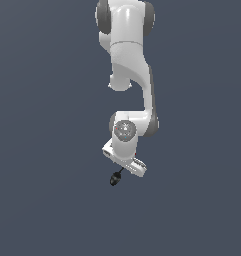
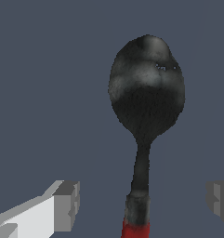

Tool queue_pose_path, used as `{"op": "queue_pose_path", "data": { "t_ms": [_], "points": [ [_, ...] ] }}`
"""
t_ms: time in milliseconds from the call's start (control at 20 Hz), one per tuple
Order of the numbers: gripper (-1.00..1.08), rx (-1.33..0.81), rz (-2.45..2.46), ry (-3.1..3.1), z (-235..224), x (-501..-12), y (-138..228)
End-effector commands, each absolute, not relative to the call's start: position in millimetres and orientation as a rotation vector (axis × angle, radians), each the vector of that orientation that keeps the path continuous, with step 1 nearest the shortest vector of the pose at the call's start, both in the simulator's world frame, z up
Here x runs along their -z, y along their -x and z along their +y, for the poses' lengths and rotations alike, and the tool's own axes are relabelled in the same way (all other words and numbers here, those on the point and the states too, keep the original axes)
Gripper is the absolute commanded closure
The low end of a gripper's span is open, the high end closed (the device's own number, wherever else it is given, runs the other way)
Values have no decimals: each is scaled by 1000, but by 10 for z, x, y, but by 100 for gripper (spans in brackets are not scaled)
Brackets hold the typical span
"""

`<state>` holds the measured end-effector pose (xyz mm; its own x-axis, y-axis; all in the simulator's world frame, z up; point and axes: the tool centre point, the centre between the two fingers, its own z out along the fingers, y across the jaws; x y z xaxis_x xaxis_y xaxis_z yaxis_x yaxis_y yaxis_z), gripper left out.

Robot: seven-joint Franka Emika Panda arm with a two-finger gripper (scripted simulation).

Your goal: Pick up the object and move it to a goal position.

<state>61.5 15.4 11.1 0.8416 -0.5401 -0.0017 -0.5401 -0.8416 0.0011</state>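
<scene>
The object is a small spoon with a black rounded head (image 2: 147, 93), a thin dark shaft and a red handle (image 2: 135, 230). In the wrist view it lies between my two fingers, with a wide gap on each side. My gripper (image 2: 141, 204) is open and touches nothing; one fingertip (image 2: 67, 204) and the other (image 2: 219, 201) stand well apart. In the exterior view the spoon's black head (image 1: 115, 178) pokes out from under the white hand of my gripper (image 1: 123, 167), which hovers right over it. The handle is hidden there.
A plain dark grey-blue surface (image 1: 52, 200) fills both views. The white arm (image 1: 129, 60) reaches down from the top of the exterior view. No other object shows.
</scene>
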Motion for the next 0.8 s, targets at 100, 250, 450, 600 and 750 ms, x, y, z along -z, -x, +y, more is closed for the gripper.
{"op": "queue_pose_path", "data": {
  "t_ms": [100,250,450,600,750],
  "points": [
    [108,0,-884,-3015,155,-104,-628],
    [108,0,-884,-3015,155,-104,-628],
    [108,0,-884,-3015,155,-104,-628],
    [108,-3,-883,-3017,171,-124,-638],
    [108,-3,-883,-3017,236,-163,-646]
  ]
}}
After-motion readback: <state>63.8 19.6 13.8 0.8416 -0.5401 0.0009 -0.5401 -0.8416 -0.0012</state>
